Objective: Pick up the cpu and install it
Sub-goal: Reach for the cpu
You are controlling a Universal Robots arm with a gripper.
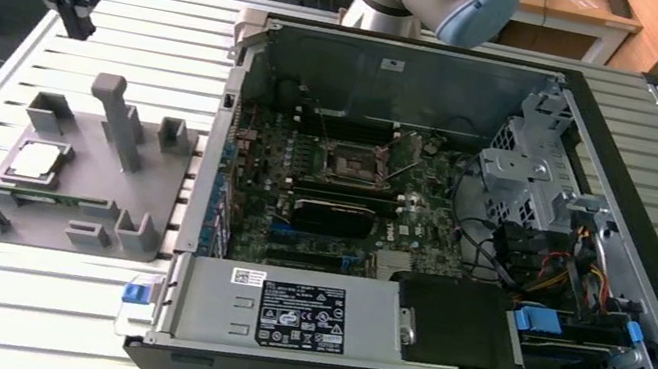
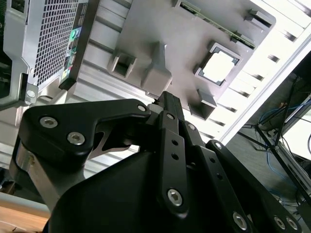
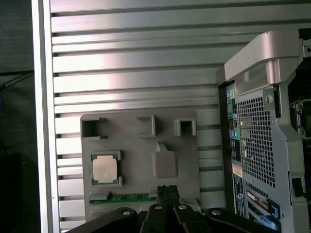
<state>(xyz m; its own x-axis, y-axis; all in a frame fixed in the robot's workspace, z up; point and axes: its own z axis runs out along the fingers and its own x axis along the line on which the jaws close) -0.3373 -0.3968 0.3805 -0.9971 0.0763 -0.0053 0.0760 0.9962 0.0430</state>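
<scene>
The cpu (image 1: 35, 161) is a small square chip with a shiny metal top, lying flat in a pocket of the grey plastic fixture (image 1: 93, 214) on the exterior view's left. Both wrist views show it too: cpu (image 2: 219, 65), cpu (image 3: 106, 168). My gripper (image 1: 78, 25) hangs well above the table beyond the fixture's far end, apart from the chip. Its black fingers (image 3: 167, 190) are shut together with nothing between them. The dark square socket (image 1: 352, 159) sits on the motherboard inside the open computer case (image 1: 634, 299).
A thin green memory stick (image 3: 129, 197) lies in a slot of the fixture beside the chip. Upright grey posts (image 1: 114, 111) rise from the fixture. The slatted metal table (image 1: 128, 17) carries both fixture and case. Cables and a drive cage crowd the case's right side.
</scene>
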